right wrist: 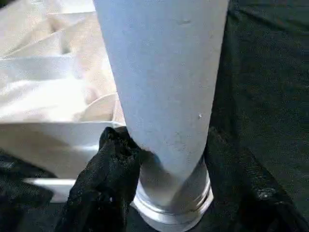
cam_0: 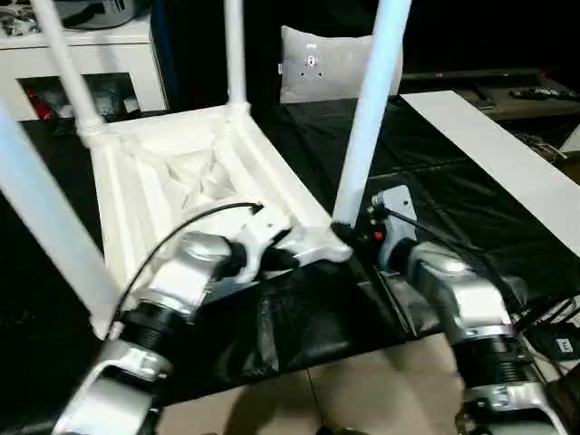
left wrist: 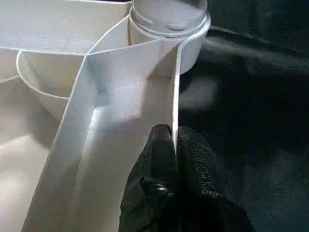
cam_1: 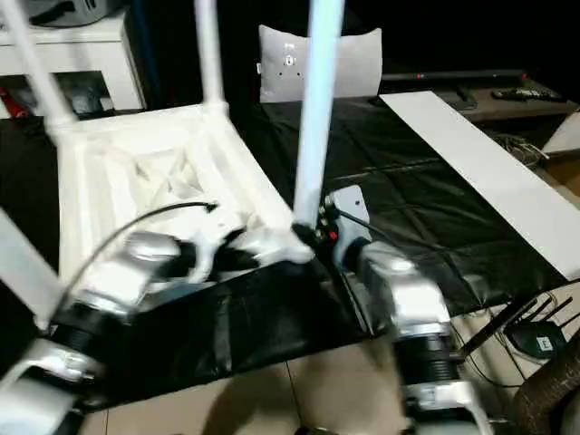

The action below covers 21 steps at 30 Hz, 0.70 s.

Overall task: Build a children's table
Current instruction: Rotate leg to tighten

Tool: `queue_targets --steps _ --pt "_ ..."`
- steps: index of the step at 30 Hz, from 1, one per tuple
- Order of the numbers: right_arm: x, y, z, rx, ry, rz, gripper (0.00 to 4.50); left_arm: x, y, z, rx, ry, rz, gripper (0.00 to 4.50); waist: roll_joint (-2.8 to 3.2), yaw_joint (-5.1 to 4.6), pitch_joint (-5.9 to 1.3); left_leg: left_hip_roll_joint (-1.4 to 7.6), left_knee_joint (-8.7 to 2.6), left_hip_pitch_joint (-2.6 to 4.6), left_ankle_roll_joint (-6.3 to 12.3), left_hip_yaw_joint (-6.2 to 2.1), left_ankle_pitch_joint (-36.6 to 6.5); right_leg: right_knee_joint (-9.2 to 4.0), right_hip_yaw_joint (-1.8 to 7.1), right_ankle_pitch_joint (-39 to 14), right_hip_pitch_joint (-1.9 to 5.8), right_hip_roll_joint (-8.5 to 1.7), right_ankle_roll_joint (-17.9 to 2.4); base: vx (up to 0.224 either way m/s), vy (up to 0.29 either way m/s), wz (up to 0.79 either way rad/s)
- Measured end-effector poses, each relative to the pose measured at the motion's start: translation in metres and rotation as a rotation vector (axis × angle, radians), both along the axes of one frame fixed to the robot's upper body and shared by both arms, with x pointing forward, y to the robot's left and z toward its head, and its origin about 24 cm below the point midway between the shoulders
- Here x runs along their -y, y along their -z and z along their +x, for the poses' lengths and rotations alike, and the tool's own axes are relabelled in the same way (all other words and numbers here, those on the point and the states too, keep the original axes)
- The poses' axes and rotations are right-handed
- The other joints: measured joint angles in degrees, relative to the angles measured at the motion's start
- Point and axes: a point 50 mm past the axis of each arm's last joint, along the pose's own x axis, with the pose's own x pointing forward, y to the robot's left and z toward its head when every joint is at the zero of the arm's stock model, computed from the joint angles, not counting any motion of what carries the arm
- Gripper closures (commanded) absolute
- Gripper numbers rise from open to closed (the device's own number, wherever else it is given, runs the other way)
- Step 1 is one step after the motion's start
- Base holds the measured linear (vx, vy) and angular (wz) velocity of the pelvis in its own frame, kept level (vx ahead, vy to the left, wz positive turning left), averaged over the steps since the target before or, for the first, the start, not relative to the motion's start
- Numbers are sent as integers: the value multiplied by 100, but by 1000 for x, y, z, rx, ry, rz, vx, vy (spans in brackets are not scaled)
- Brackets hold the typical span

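Looking down through my head camera, I am seeing the tabletop point(cam_0: 195, 177) lying upside down on the black sheet point(cam_0: 435, 190) straight ahead of me, ribs facing up, with four legs standing up out of its corner sockets. The near right leg point(cam_0: 370, 118) is rising just ahead of my right gripper point(cam_0: 355, 237), its long axis running almost upright and leaning slightly away from me, so this arm is the nearer one to it. My left gripper point(cam_0: 288, 257) is reaching in from the other side onto the same near corner of the tabletop. Beyond the table, a white cabinet point(cam_0: 86, 63) is standing at the far left, a pillow point(cam_0: 331, 63) is sitting behind the sheet, and a long white board point(cam_0: 507, 159) is lying off to my right, well apart from the work; nothing is standing between my grippers and the corner. Through my left wrist camera, my fingers point(left wrist: 161, 159) are clamped onto the thin edge wall of the tabletop, with the socket point(left wrist: 169, 29) just ahead of them. Through my right wrist camera, my fingers point(right wrist: 111, 179) are wrapping either side of the leg's lower end, grasping it just above its flared collar where it is entering the socket.
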Motion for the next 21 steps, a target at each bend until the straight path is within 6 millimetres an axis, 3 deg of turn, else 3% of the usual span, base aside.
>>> queue_targets --steps 5,10,21 --pt "3 -3 -1 24 -3 44 148 2 -5 0 28 12 2 450 0 73 0 -4 -44 -15 42 18 8 29 27 87 -51 5 -31 10 -4 1" --pt "18 -7 -5 68 -105 22 104 -7 -8 -1 46 78 15 450 0 147 0 1 -39 -52 31 29 0 145 46 23 -147 7 -86 0 0 0" --pt "67 -23 -21 105 -444 -100 30 -41 -8 -12 18 333 54 450 0 432 2 3 -18 9 -16 71 8 161 59 9 -96 3 -59 0 0 0"
